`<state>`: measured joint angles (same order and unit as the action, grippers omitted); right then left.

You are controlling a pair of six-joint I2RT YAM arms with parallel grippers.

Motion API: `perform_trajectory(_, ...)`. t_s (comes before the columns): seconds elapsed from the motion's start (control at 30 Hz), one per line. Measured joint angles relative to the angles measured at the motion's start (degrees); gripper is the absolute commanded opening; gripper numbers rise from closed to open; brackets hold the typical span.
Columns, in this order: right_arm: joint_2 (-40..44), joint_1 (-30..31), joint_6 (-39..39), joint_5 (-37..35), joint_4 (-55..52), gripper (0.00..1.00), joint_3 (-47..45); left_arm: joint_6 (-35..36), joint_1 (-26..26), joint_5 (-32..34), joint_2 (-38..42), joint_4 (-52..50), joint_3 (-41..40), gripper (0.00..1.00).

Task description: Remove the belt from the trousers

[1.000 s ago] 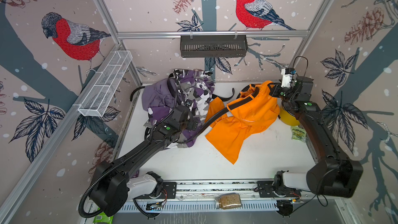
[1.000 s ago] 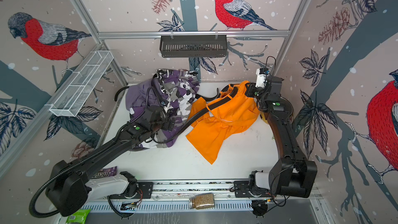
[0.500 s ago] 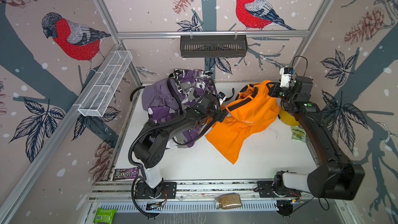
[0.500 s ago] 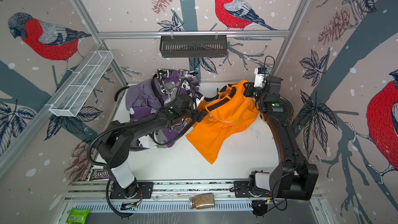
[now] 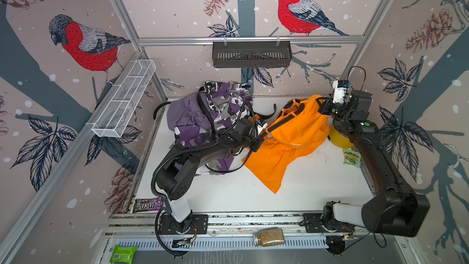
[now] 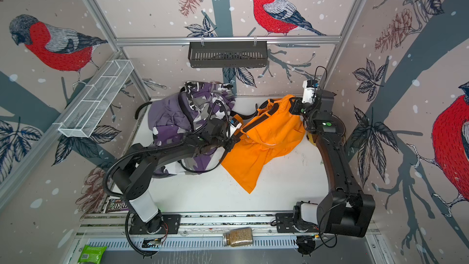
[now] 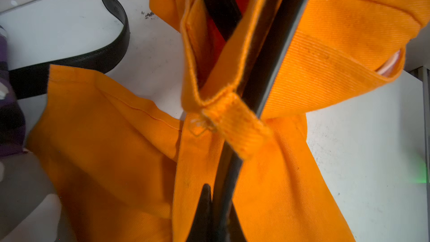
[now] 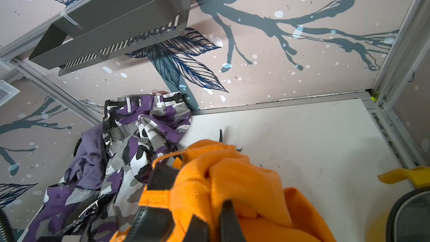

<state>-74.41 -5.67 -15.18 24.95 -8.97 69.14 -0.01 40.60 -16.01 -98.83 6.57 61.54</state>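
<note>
**Belt pinched short of the loop, orange pair held up**

Your left fingers (image 7: 206, 208) were pressed together on the black belt (image 7: 275, 50), just short of the orange belt loop (image 7: 235, 124) it ran through, likely so a pull would draw the strap out lengthwise. Your right fingers (image 5: 324, 104) pinched the orange trousers (image 5: 291, 135) at the waist and held them off the table (image 5: 317, 179), probably to brace the cloth. On the other side of the left fingers lay the camouflage trousers (image 5: 223, 105) and lilac trousers (image 5: 182, 115). The white table was scuffed, and bird-printed walls (image 5: 177, 8) closed it in.
</note>
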Motion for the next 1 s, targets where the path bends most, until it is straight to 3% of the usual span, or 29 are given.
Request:
perform_trajectory(0.5,-0.37,-6.58,-0.59,5.09,-0.39,0.00,-1.22,2.91,-3.93,10.36,18.43,-7.23,-8.28,0.00)
perform_trajectory(0.77,-0.37,-10.67,-1.66,2.40,0.98,0.00,-1.62,-0.63,-9.55,20.09,26.10,-12.90,-13.97,0.00)
perform_trajectory(1.0,-0.37,-14.29,-3.13,-0.55,2.12,0.00,-1.90,-5.18,-15.19,26.75,27.56,-17.25,-16.00,0.00)
